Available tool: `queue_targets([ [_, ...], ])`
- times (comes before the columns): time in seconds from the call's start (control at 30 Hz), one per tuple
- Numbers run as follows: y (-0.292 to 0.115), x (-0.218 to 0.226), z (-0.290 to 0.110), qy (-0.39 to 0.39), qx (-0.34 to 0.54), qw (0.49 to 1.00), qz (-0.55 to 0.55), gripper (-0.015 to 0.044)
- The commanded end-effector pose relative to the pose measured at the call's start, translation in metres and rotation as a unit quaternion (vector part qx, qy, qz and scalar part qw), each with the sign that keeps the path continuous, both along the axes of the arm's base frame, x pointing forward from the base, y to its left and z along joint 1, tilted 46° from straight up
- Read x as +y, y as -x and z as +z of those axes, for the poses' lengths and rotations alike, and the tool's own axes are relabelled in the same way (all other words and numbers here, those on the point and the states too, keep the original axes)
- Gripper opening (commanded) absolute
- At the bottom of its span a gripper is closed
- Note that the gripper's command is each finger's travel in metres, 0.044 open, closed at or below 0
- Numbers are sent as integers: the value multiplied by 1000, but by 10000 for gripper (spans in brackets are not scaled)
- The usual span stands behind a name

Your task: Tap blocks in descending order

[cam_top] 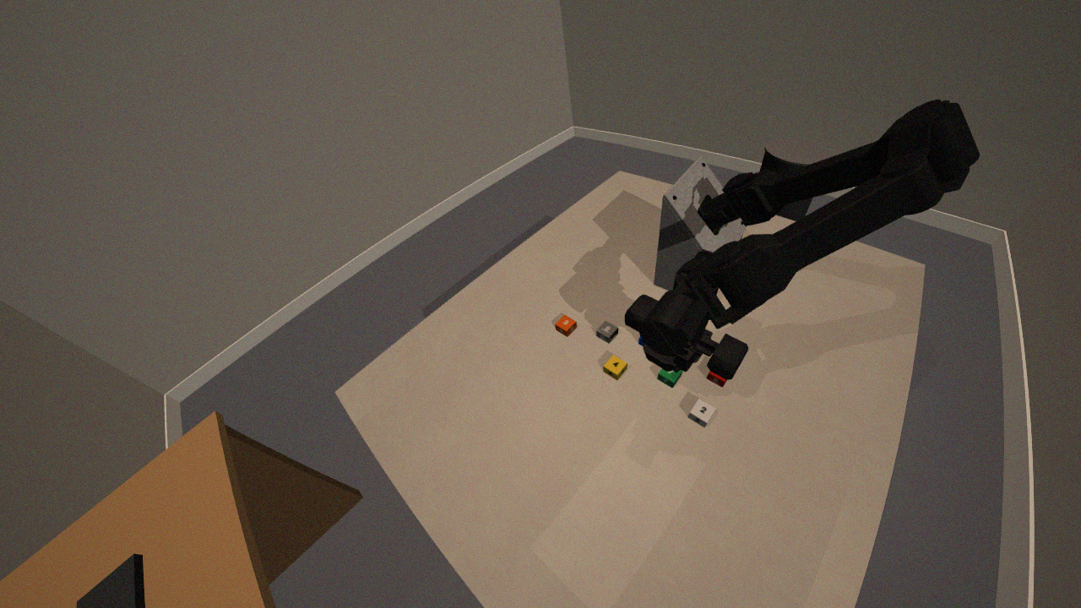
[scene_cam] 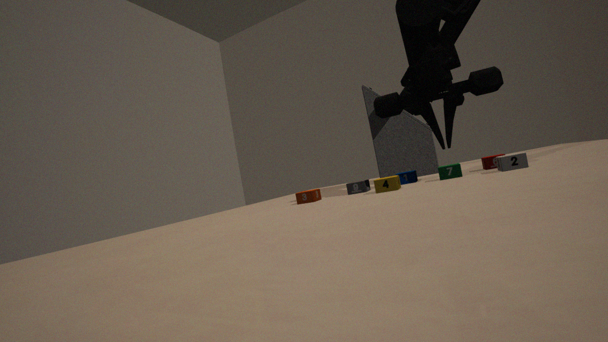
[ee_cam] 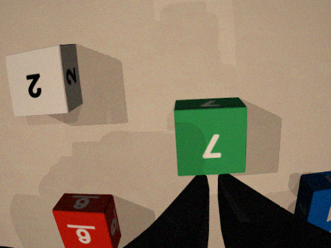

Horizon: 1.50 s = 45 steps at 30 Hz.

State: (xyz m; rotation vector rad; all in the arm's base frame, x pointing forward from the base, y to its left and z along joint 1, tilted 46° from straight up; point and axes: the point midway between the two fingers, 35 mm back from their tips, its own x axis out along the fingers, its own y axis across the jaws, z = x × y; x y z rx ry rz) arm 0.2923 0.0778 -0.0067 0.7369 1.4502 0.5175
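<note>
Several small digit blocks lie on the beige table top (cam_top: 483, 423). They are orange 3 (cam_top: 564, 325) (scene_cam: 308, 195), grey 9 (cam_top: 606, 331) (scene_cam: 356, 187), yellow 4 (cam_top: 614, 366) (scene_cam: 386, 184), blue 1 (scene_cam: 407, 176) (ee_cam: 317, 202), green 7 (cam_top: 668, 376) (scene_cam: 450, 171) (ee_cam: 212, 138), red 6 (cam_top: 714, 377) (scene_cam: 490, 161) (ee_cam: 85, 225) and white 2 (cam_top: 702, 410) (scene_cam: 512, 161) (ee_cam: 38, 80). My gripper (scene_cam: 444, 146) (ee_cam: 212, 186) is almost shut and empty. It points down and hangs a little above the green 7 block, without touching it. In the top view the wrist hides most of the blue block.
A grey wedge-shaped plate (cam_top: 684, 219) (scene_cam: 399, 144) stands at the back, behind the blocks and under the arm. A brown wedge (cam_top: 173, 513) fills the front left corner. A pale raised rim (cam_top: 362, 257) runs around the floor area.
</note>
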Motion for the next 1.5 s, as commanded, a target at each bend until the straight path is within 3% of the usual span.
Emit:
queue_targets([
  [0.0,-1,-18,15,2,-2,1000,0,20],
  [0.13,5,-56,54,1,-2,1000,1,20],
  [0.27,6,-58,56,1,-2,1000,1,20],
  [0.57,38,-11,101,-1,-1,1000,1,20],
  [0.73,37,-10,99,0,-1,1000,1,20],
  [0.97,31,46,47,-2,-2,1000,1,20],
  [1.47,30,59,34,-2,-2,1000,1,20],
])
